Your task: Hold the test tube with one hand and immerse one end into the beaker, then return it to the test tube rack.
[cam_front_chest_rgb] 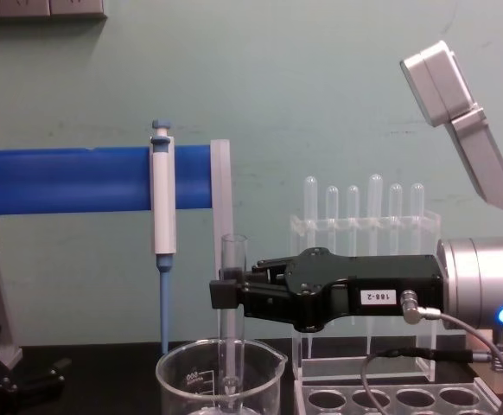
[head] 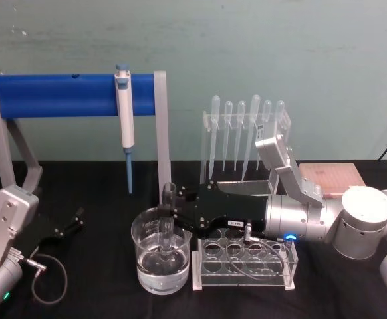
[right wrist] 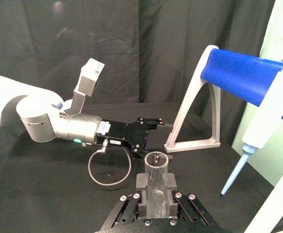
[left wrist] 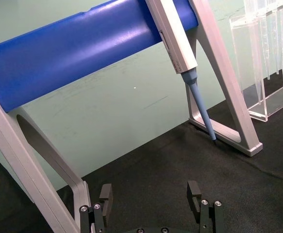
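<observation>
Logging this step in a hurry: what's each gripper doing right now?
Left gripper: open, holding nothing.
Right gripper: shut on the test tube, whose lower end is in the beaker.

Cut-offs and hidden ends
The chest view's bottom edge is cropping the beaker [cam_front_chest_rgb: 219,376] and the test tube rack [cam_front_chest_rgb: 398,399] (bases unseen), while the right gripper [right wrist: 156,183] is hiding the test tube's [right wrist: 156,167] lower end in its wrist view.

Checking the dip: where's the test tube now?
Head view: the test tube stands upright in the right gripper, lower end inside the beaker, left of the rack.
</observation>
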Controlling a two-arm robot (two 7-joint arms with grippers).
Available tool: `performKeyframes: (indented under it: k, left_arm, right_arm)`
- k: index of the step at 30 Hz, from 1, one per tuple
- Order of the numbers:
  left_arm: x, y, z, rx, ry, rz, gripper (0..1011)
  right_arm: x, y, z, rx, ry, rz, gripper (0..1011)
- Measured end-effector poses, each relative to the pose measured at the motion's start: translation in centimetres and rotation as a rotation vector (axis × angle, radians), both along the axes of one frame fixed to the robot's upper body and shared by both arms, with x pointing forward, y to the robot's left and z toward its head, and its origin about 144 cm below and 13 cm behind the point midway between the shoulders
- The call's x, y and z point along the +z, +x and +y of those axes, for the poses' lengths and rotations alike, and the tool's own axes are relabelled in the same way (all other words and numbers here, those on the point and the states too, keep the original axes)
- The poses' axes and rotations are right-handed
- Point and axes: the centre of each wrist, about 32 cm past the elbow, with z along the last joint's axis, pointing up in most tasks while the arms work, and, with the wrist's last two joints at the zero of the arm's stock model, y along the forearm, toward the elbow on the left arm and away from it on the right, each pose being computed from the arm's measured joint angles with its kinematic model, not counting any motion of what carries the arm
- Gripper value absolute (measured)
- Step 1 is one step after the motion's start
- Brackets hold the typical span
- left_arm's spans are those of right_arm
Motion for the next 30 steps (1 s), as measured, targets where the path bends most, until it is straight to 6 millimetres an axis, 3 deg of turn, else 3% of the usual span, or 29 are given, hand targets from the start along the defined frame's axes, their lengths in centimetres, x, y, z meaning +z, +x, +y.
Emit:
performKeyframes:
  k: [30]
  left_arm:
    - [0.0, 0.0, 0.0, 0.0, 0.0, 0.0, 1000]
  right_arm:
    - [0.04, 0.01, 0.01, 0.0, 0.001, 0.001, 224]
